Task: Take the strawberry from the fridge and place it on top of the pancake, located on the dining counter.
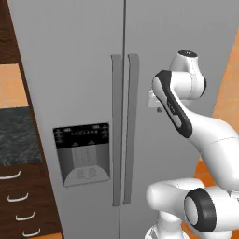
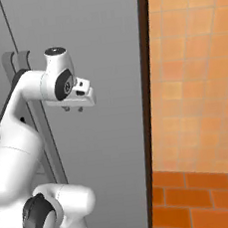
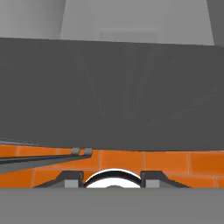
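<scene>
The tool (image 2: 74,109) points downward, holding nothing; I cannot tell how far its jaws are parted. It hangs just in front of the right door of the fridge (image 1: 70,70) (both doors closed), right of the handles (image 1: 123,130).

arm folded up, hand held level at mid-height, fingers pointing down

the white arm rises from its base, bends at a dark-jointed elbow low down, climbs through a long white link with a dark band, and doubles over at a rounded wrist joint at the top. the gripper (image 2: 73,109) hangs from the flat hand just past that wrist, its two short dark fingertips (image 2: 66,110) pointing downward with a narrow gap between them and nothing in it. in the left base view the hand is mostly hidden behind the forearm.
</scene>
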